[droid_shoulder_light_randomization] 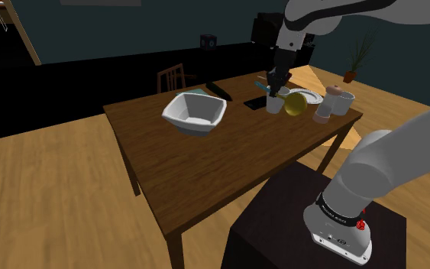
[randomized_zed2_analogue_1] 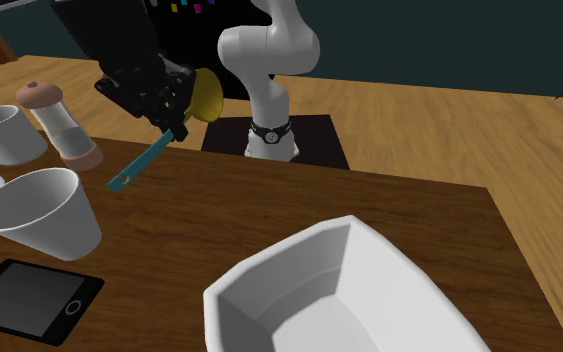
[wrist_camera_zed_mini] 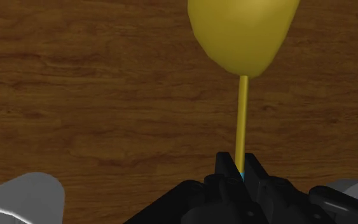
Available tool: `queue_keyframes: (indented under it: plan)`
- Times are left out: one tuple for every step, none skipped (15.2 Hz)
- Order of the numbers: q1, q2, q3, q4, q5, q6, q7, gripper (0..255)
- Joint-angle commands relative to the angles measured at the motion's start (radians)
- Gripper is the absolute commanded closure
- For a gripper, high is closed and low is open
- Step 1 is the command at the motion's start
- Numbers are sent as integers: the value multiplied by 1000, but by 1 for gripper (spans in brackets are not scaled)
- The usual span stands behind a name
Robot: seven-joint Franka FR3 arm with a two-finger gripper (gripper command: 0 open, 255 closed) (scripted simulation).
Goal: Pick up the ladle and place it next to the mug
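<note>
White bowl (droid_shoulder_light_randomization: 195, 113) is sitting at the shoulder view's left on the wooden table (droid_shoulder_light_randomization: 205, 176). Moving right, the mug (droid_shoulder_light_randomization: 274, 104) is standing, and the gripper (droid_shoulder_light_randomization: 275, 81) over it is clamping the ladle (droid_shoulder_light_randomization: 295, 104) by its handle, yellow scoop hanging just beside the mug.

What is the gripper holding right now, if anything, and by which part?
The black two-finger gripper is shut on the ladle with a yellow bowl and blue handle, clasping it mid-length, where the thin yellow stem meets the blue handle.
</note>
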Motion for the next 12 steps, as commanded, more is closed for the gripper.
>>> queue_keyframes:
  plan:
    - [-17, 32, -40, 32, -15, -5, -54, 255]
    - [-25, 46, -59, 48, -20, -9, -79, 255]
    - [-32, 62, -78, 65, -25, -12, -105, 255]
    - [-39, 80, -97, 83, -29, -15, -130, 255]
    - [-46, 98, -116, 102, -33, -18, -156, 255]
    - [-52, 117, -135, 122, -35, -21, -182, 255]
    - [-58, 138, -153, 143, -36, -24, -209, 255]
    - [-65, 159, -172, 165, -35, -28, -236, 255]
    - [-71, 182, -190, 189, -34, -32, -263, 255]
    - [-78, 206, -208, 213, -31, -36, -291, 255]
    - [-84, 231, -227, 239, -27, -40, -319, 255]
    - [-90, 258, -245, 266, -21, -45, -347, 255]
